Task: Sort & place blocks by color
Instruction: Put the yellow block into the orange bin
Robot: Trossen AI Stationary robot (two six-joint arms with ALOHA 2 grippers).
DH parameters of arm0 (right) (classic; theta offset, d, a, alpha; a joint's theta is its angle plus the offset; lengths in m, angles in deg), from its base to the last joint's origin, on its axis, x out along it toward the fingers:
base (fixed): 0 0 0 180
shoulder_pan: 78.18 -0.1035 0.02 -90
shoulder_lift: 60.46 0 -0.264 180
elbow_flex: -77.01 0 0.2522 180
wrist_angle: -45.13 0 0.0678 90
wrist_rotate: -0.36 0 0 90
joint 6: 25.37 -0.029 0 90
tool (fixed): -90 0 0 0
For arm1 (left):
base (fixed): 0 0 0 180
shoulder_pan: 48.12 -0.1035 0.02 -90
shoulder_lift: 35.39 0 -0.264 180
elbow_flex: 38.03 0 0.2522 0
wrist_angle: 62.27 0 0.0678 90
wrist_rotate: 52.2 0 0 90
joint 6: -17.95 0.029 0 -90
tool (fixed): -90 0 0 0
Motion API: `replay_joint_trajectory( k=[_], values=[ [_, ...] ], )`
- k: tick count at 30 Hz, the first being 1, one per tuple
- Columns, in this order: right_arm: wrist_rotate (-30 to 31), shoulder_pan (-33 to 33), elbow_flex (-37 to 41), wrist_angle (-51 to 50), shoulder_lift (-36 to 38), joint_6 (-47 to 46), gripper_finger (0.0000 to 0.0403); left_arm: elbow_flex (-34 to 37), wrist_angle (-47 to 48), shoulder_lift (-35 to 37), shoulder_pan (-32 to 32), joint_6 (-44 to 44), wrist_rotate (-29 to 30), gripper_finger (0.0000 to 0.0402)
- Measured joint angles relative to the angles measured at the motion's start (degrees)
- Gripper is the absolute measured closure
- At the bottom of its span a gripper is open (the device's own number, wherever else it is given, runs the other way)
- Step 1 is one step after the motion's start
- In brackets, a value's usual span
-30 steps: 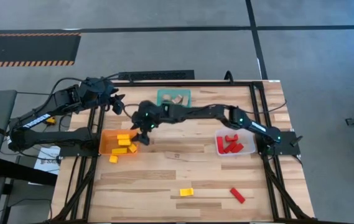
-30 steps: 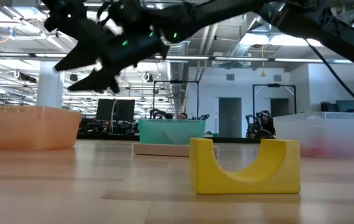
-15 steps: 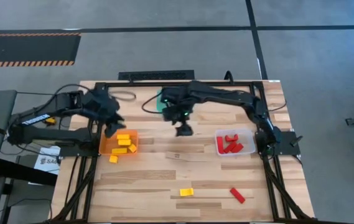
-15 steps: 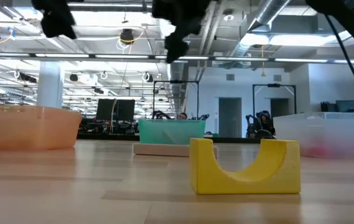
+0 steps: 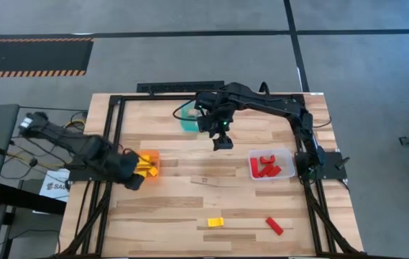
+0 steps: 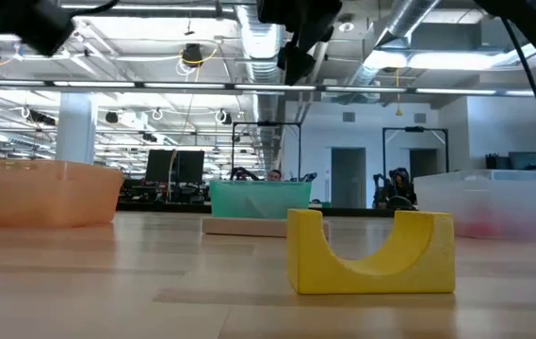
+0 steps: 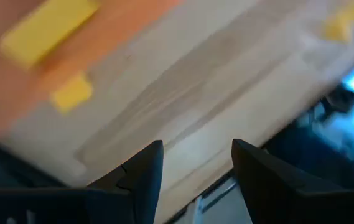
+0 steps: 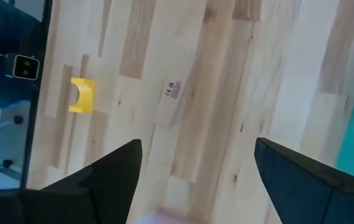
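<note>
The orange bin (image 5: 149, 156) holds several yellow blocks (image 5: 144, 165). My left gripper (image 5: 130, 180) hangs open over the bin's near left corner; the table shows between its fingers (image 7: 195, 149). Beside the bin a small yellow block (image 7: 71, 93) lies on the table. My right gripper (image 5: 223, 142) hangs wide open and empty high over the table's middle (image 8: 198, 146), just nearer than the teal bin (image 5: 188, 121). A yellow arch block (image 5: 215, 222) and a red block (image 5: 274, 226) lie near the front edge. Red blocks (image 5: 265, 167) fill the clear bin (image 5: 287, 154).
A flat tan wooden piece (image 5: 205, 180) with a small sticker lies at the table's middle. The black frame rails (image 5: 111, 129) run along the table's left, right and far sides. The right arm (image 5: 276, 108) crosses above the far right part of the table.
My left gripper has swung from behind the orange bin toward the table's near edge and down, turning as it went, to the bin's near left corner. My right gripper has risen from the orange bin and gone toward the right and far side, staying wide open.
</note>
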Motion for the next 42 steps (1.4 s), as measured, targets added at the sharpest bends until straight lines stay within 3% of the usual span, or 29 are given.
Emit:
replay_joint_trajectory(
  k=[5, 8, 14, 21, 29, 37, 42],
  values=[
    [0.00, 0.66, 2.82, 1.13, -0.05, 2.17, 0.0073, 0.86, 0.16, -3.13, 10.63, -22.23, 8.91, 0.0223],
    [-0.09, 1.05, 4.46, 2.04, 0.02, 2.38, 0.0073, 2.52, 0.31, -5.44, 14.56, -34.10, 9.70, 0.0222],
    [-0.15, 1.48, 7.25, 3.43, 0.00, 3.84, 0.0073, 6.41, 0.57, -10.83, 19.58, -43.16, 8.57, 0.0201],
    [-0.20, 1.44, 7.51, 6.34, 0.00, 4.10, 0.0073, 10.25, -4.89, -13.77, 18.69, -43.13, 15.04, 0.0147],
    [-0.20, 1.86, 7.54, 6.42, 0.00, 3.88, 0.0073, 13.47, -4.37, -17.09, 18.21, -44.08, 17.27, 0.0095],
    [-0.24, 1.81, 7.54, 6.48, 0.00, 3.34, 0.0073, 13.66, -7.45, -24.30, 17.04, -43.24, 19.94, 0.0100],
    [-0.24, 1.83, 7.54, 6.51, 0.00, 2.66, 0.0073, 13.46, -8.78, -26.34, 17.20, -44.08, 20.76, 0.0158]
  ],
)
